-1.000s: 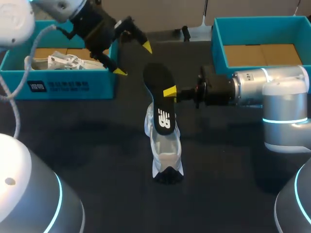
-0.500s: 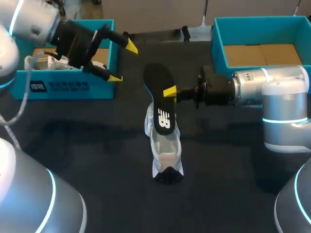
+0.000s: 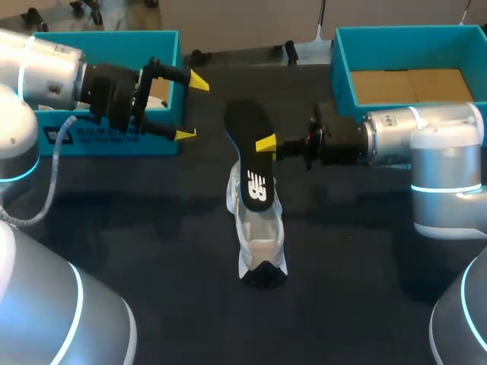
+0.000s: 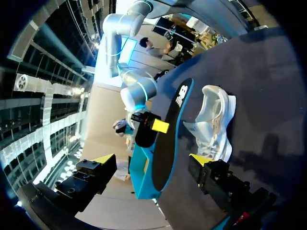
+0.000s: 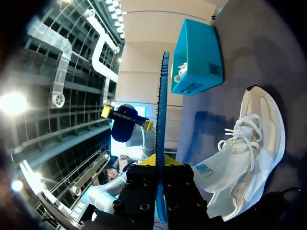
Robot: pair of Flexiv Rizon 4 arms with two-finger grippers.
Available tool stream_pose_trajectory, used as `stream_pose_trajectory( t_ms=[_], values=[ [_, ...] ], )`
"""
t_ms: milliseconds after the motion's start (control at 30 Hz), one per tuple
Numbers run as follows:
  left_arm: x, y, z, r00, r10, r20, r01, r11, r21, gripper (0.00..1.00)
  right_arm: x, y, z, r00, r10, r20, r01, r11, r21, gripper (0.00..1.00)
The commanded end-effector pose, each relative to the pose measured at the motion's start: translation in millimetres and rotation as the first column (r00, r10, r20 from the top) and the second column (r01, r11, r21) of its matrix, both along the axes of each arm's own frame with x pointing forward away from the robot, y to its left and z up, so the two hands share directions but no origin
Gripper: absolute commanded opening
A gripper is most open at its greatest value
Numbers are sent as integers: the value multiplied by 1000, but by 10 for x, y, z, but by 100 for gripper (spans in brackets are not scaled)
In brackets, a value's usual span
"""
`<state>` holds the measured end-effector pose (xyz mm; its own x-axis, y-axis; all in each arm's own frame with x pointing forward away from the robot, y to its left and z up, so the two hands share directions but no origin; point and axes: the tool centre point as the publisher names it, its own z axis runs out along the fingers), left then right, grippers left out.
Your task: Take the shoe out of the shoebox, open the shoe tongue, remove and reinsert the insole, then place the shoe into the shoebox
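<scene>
My right gripper (image 3: 266, 143) is shut on the black insole (image 3: 249, 144) and holds it on edge above the white shoe (image 3: 259, 236), which lies on the dark table. In the right wrist view the insole (image 5: 161, 120) stands edge-on between my fingers, with the shoe (image 5: 249, 143) beside it. My left gripper (image 3: 189, 107) hangs open and empty in front of the teal shoebox (image 3: 99, 141), its tips pointing toward the insole from a short way off. From the left wrist, the insole (image 4: 170, 139) and shoe (image 4: 213, 124) lie ahead of the open fingers.
Another white shoe lies inside the left shoebox. A second teal box (image 3: 411, 46) with a cardboard floor stands at the back right, behind my right arm. Bare dark tabletop lies in front of the shoe.
My left arm has swung down and leftward in front of the shoebox, its open gripper turning level to face the insole. The right arm, insole and shoe have not moved.
</scene>
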<state>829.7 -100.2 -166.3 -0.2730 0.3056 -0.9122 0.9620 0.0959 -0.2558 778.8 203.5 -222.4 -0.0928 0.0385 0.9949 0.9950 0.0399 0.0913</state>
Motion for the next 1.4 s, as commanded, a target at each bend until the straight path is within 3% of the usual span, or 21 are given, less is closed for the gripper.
stream_pose_trajectory(
  t_ms=[33,100,167,233,333,667,933,1000,1067,1167,1267,1333,1400],
  values=[
    [-6,2,-17,1000,4,4,-4,1000,-14,100,-8,7,-2,1000,-2,0,2,1000,-1,0],
    [-6,2,-17,1000,4,4,-4,1000,-14,100,-8,7,-2,1000,-2,0,2,1000,-1,0],
    [-10,-73,-226,996,69,59,-67,997,-44,100,-8,7,-2,1000,-2,0,2,1000,-1,0],
    [-1,-81,-338,998,64,-4,-64,993,-100,100,-8,7,-2,1000,-2,0,2,1000,-1,0],
    [17,-108,-448,994,108,19,-104,983,-150,100,-8,7,-2,1000,-2,0,2,1000,-1,0],
    [-119,-289,-521,973,182,144,-137,951,-277,100,-8,7,-2,1000,-2,0,2,1000,-1,0],
    [-238,-497,-523,947,236,217,-168,942,-291,100,-8,7,-2,1000,-2,0,2,1000,-1,0],
    [-228,-530,-532,948,241,209,-173,939,-297,91,-8,7,-2,1000,-2,0,2,1000,-1,0],
    [-202,-565,-539,946,251,207,-183,936,-300,73,-8,7,-2,1000,-2,0,2,1000,-1,0],
    [-163,-605,-537,945,255,203,-187,934,-303,65,-8,7,-2,1000,-2,0,2,1000,-1,0],
    [-134,-635,-534,945,259,200,-191,933,-306,62,-8,7,-2,1000,-2,0,2,1000,-1,0],
    [-120,-651,-534,947,256,194,-189,933,-307,68,-8,7,-2,1000,-2,0,2,1000,-1,0],
    [-95,-677,-533,948,255,191,-188,932,-308,66,-8,7,-2,1000,-2,0,2,1000,-1,0]
  ],
)
